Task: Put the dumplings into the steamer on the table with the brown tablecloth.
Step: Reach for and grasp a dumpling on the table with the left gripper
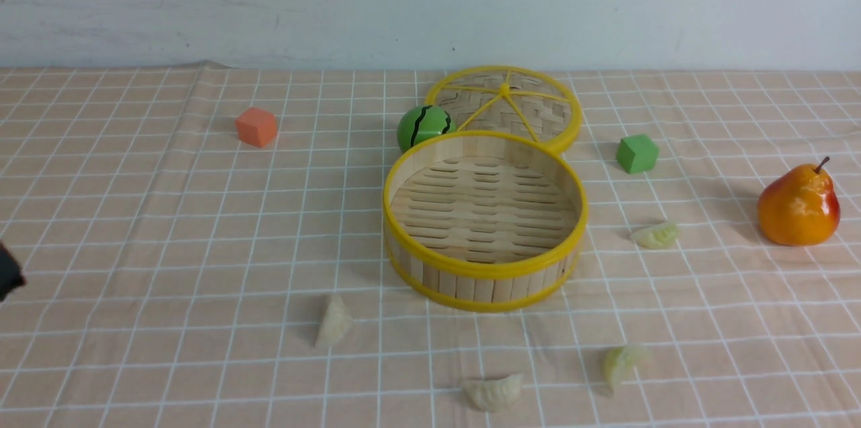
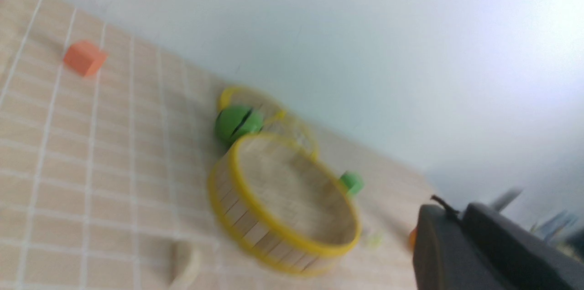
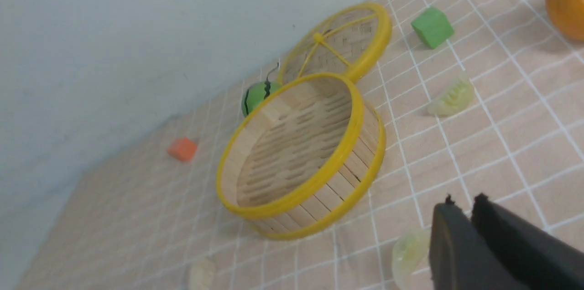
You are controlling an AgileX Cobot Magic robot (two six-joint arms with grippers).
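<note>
The steamer [image 1: 484,271] stands empty in the middle of the brown tablecloth [image 1: 168,226]. Two cream dumplings [image 1: 333,322] [image 1: 493,392] lie in front of it. One pale green dumpling [image 1: 622,362] lies at its front right and another [image 1: 656,235] to its right. My left gripper [image 2: 456,211] is shut and empty, raised, and the blurred steamer [image 2: 242,217] shows beyond it. My right gripper [image 3: 461,202] is shut on nothing, raised well above the table. It is out of the front view.
The woven lid [image 1: 504,105] and a green striped ball [image 1: 422,126] sit just behind the steamer. An orange cube [image 1: 256,126] lies at the back left, a green cube [image 1: 637,153] at the right, a pear [image 1: 798,206] at the far right. A wall runs behind the table.
</note>
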